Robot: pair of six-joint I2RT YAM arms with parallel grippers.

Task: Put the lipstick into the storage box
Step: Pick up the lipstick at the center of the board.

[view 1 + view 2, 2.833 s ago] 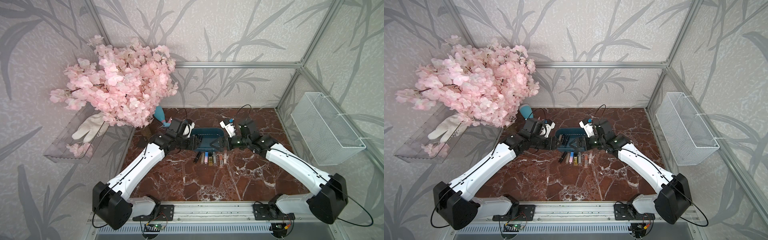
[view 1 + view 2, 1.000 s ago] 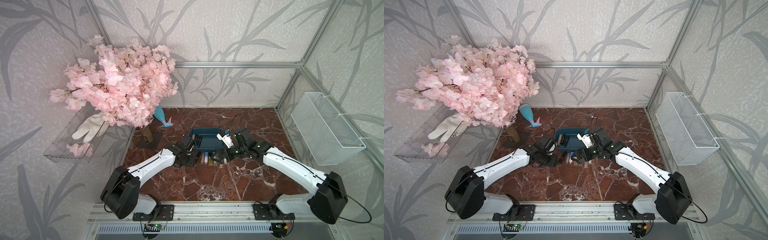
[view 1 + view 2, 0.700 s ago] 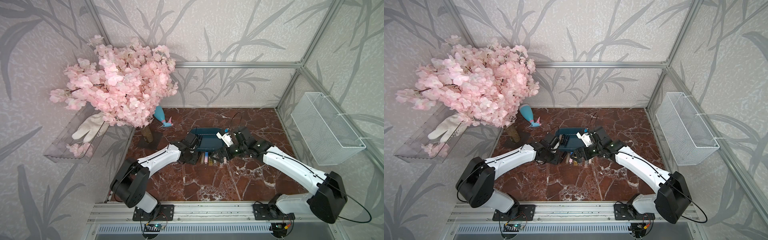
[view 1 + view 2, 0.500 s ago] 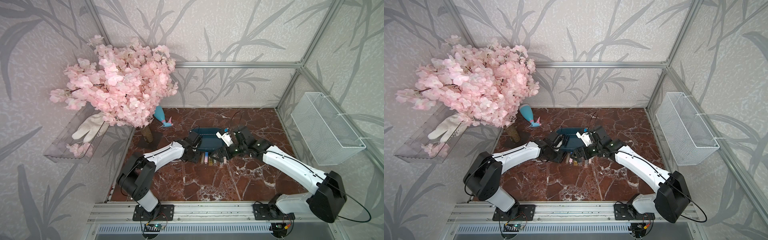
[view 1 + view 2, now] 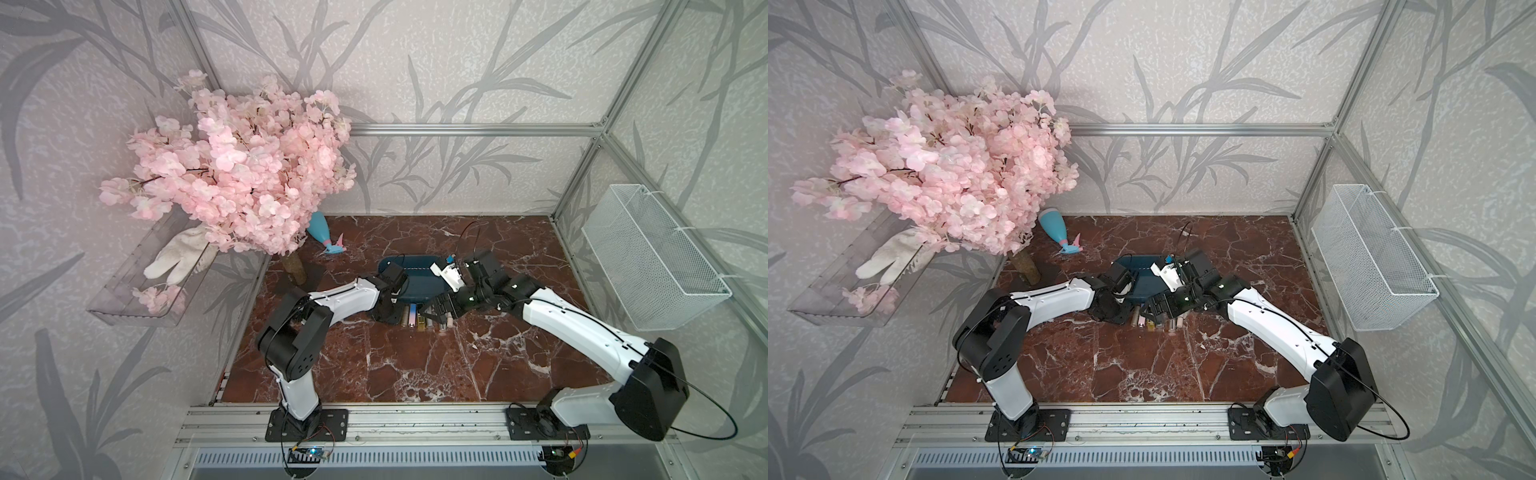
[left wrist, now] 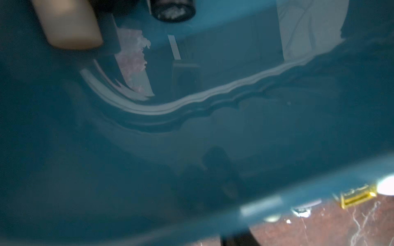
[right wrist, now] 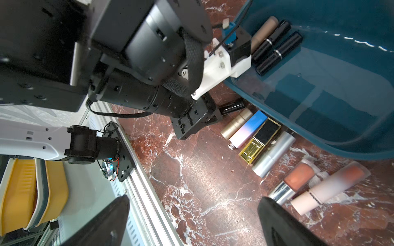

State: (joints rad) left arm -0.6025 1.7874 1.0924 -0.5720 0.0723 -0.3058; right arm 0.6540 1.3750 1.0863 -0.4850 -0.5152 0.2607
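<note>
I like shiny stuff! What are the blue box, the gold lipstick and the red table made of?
The storage box looks like glossy plastic: it mirrors the lights. The gold lipstick looks like polished metal or coated plastic; it glints. The table looks like polished red-brown marble with white veins, maybe imitation.

A robotics lab test cell dressed as a home dressing table. Aluminium frame bars (image 5: 473,129) hold leaf-patterned wallpaper panels (image 5: 498,62) around a red marble-look desk (image 5: 415,374). Two robot arms, the left arm (image 5: 345,297) and right arm (image 5: 573,328), are bolted to a metal rail (image 5: 415,419) along the near edge. A pink blossom tree (image 5: 241,166) stands far left; lipsticks (image 5: 411,320) lie beside a teal storage box (image 5: 417,282).
</note>
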